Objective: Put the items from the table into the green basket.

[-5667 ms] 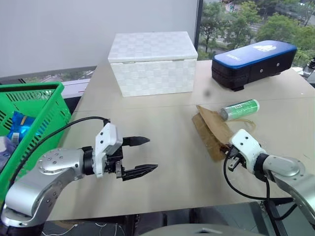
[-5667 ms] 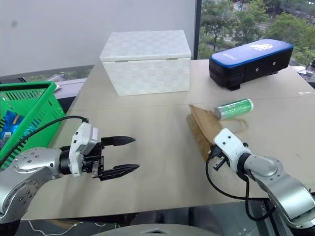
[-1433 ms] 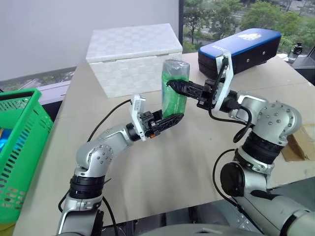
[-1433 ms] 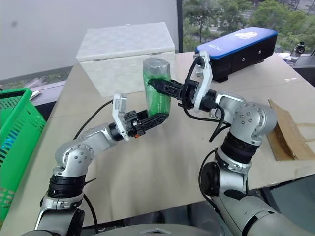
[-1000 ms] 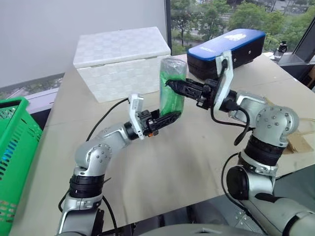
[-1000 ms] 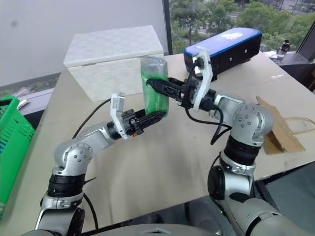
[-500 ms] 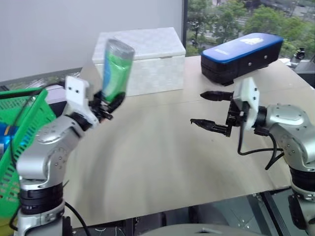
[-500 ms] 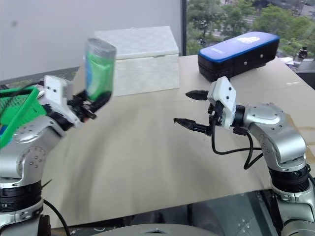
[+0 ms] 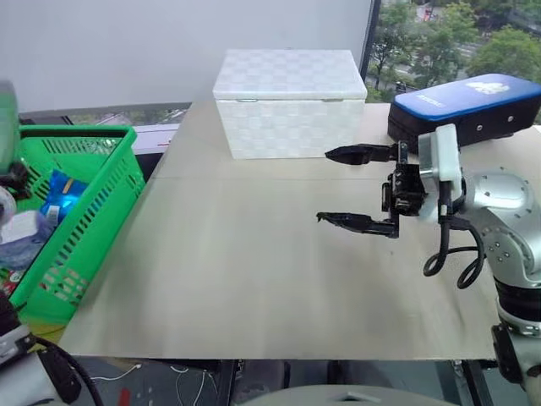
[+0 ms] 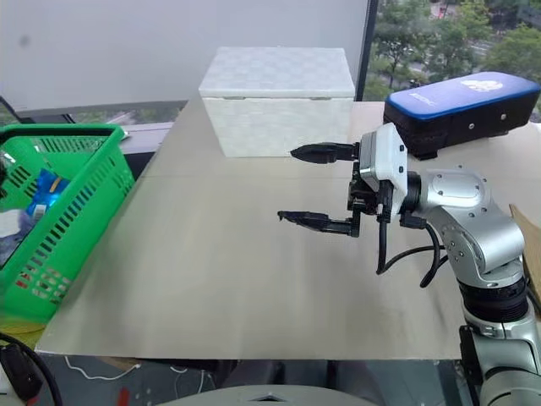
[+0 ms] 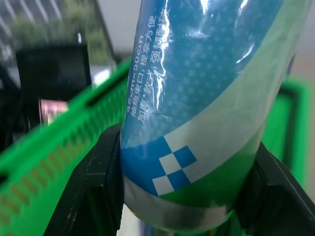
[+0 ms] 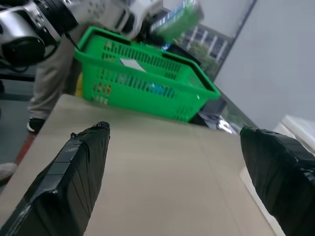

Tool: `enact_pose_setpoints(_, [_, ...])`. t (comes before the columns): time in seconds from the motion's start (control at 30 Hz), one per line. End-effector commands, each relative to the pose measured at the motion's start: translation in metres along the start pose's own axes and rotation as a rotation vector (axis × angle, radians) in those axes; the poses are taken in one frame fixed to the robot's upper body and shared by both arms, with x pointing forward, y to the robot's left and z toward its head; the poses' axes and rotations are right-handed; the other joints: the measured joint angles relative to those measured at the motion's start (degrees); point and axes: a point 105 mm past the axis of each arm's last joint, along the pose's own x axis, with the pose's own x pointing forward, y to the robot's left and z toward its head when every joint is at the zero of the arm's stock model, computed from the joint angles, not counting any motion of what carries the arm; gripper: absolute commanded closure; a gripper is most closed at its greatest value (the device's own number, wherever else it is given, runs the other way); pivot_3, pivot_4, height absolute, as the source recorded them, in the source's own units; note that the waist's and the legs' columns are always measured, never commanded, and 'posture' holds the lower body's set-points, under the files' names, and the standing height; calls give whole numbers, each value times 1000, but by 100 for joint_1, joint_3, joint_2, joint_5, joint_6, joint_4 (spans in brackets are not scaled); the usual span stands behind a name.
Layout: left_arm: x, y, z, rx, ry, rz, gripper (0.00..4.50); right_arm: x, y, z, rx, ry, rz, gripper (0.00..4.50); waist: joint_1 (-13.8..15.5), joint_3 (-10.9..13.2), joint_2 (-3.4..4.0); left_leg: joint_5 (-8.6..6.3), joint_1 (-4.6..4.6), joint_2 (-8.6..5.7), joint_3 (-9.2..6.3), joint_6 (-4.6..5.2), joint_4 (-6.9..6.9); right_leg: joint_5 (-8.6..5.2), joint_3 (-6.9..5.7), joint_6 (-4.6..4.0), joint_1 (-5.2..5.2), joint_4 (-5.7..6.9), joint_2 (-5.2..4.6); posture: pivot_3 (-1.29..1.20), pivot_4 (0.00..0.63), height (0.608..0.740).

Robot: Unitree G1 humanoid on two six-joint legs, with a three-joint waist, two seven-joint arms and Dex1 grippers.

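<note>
My left gripper is shut on the green canister, its black fingers pressing both sides just above the silver end. It holds the canister over the green basket, which stands off the table's left edge. The right wrist view shows the canister above the basket's rim. My right gripper hangs wide open over the middle right of the table, pointing left with nothing between its fingers. An edge of the brown paper bag shows at the far right.
The white checkered box stands at the back of the table, the blue-topped black case at the back right. Several packets, one of them blue, lie inside the basket.
My left arm has swung the canister left, from above the table's left part to over the basket. The right gripper has opened and risen. The view has turned left.
</note>
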Motion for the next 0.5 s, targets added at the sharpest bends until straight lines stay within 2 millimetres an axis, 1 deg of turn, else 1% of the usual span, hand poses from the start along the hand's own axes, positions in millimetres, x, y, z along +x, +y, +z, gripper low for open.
enact_pose_setpoints(0.03, [-9,9,25,52,-110,51,479,-1,1,15,-45,-41,11,0,14,-12,-17,0,0,0,-1,-1,-1,0,0,0,0,-2,-1,185,0,740])
enact_pose_setpoints(0.07, [-9,10,26,61,-118,59,85,-1,1,15,-43,-42,8,0,13,-14,-18,0,0,0,0,-1,-2,0,0,0,0,-2,-2,185,0,740])
enact_pose_setpoints(0.13, [-12,9,33,84,-168,71,23,-4,1,12,-43,-22,5,0,16,-16,-19,0,0,0,3,-1,-4,0,2,-1,0,-5,-4,190,0,740])
enact_pose_setpoints(0.2, [-17,-4,51,106,-279,39,23,-9,1,7,-46,12,-4,0,25,-19,-22,0,1,1,5,-2,-6,0,2,-1,0,-5,-6,191,0,740])
enact_pose_setpoints(0.27, [-26,-35,70,68,-396,-96,23,-15,-2,1,-48,55,-43,0,64,-22,-24,0,1,0,5,-2,-10,0,1,-1,0,-8,-10,187,0,740])
enact_pose_setpoints(0.3, [-32,-54,79,48,-450,-191,23,-18,-3,-3,-45,81,-65,0,100,-24,-25,0,0,-1,6,-2,-11,1,0,-1,0,-8,-14,187,0,740])
enact_pose_setpoints(0.33, [-41,-79,84,29,-490,-314,23,-22,-5,-8,-37,111,-103,0,148,-26,-28,1,0,-2,6,-2,-11,1,-2,-1,0,-7,-17,187,0,740])
enact_pose_setpoints(0.37, [-48,-99,85,16,-507,-417,23,-25,-9,-13,-22,138,-144,0,166,-31,-29,1,0,-5,8,-3,-11,1,-2,-1,1,-8,-21,169,0,740])
enact_pose_setpoints(0.4, [-58,-126,79,10,-500,-557,23,-30,-14,-20,2,165,-215,0,175,-36,-28,1,-1,-8,8,-3,-11,1,-3,-1,1,-6,-25,169,0,740])
enact_pose_setpoints(0.47, [-78,-169,64,27,-477,-781,23,-37,-16,-30,34,203,-289,0,160,-59,-23,1,1,-14,13,-3,-11,1,2,-1,4,-6,-30,141,0,740])
enact_pose_setpoints(0.5, [-87,-183,55,27,-453,-865,23,-41,-15,-36,56,225,-324,0,150,-59,-23,1,2,-18,17,-2,-11,2,5,0,5,-8,-33,106,0,740])
